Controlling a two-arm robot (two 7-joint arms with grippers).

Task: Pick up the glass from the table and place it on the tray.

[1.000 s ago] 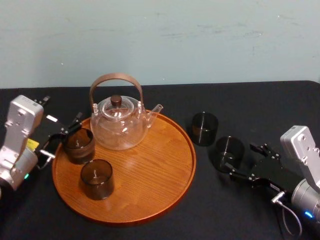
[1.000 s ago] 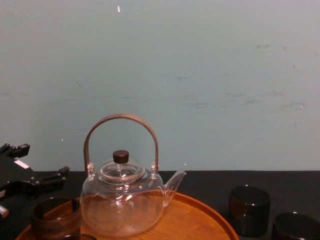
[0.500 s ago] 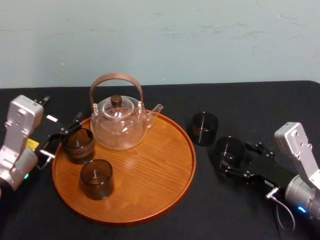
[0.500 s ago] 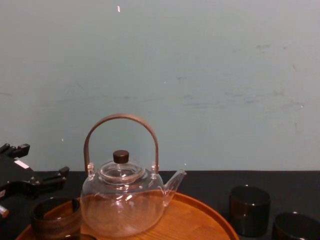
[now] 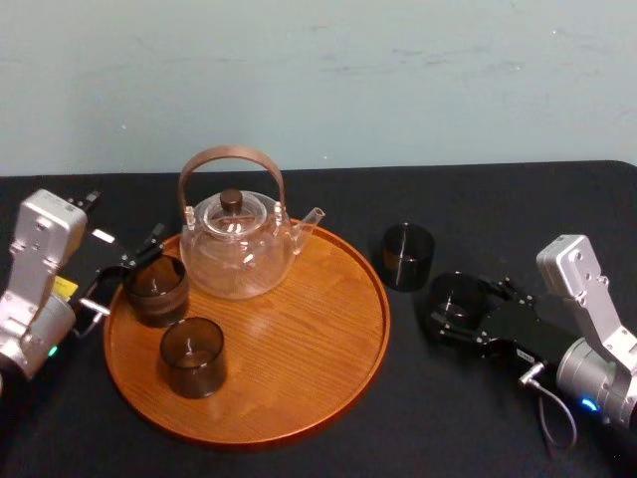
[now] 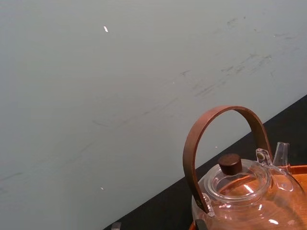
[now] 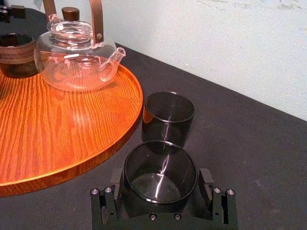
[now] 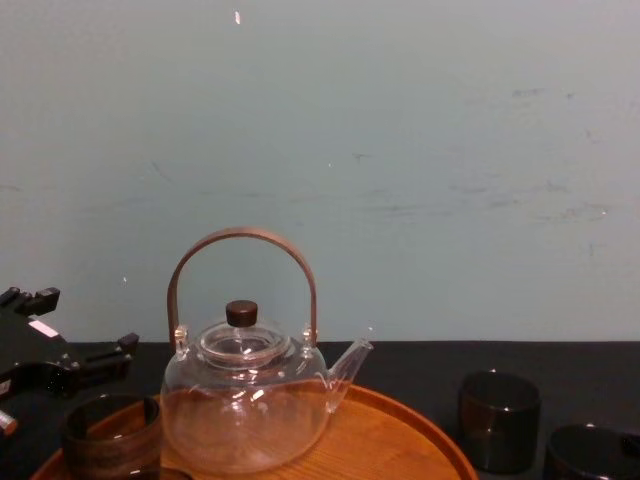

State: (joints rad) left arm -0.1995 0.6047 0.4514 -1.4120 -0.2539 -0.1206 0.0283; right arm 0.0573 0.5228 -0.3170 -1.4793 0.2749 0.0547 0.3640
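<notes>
The glass (image 5: 456, 294) is dark and smoky and stands on the black table (image 5: 518, 209) just right of the tray (image 5: 299, 349). My right gripper (image 5: 464, 310) is open, with one finger on each side of the glass. The right wrist view shows the glass (image 7: 160, 167) sitting between the fingers (image 7: 116, 179) of the right gripper (image 7: 160, 178). I cannot tell whether the pads touch it. My left gripper (image 5: 124, 271) stays open at the tray's left rim, beside a glass (image 5: 156, 289) that is on the tray.
A second dark glass (image 5: 408, 256) stands on the table just behind the flanked one. On the tray are a clear teapot (image 5: 237, 244) with a brown handle and another glass (image 5: 192, 356) near the front left. The tray's right half (image 7: 57, 124) is bare wood.
My right gripper has slid forward and left along the table until its fingers flank the glass. The left arm and everything on the tray have stayed still.
</notes>
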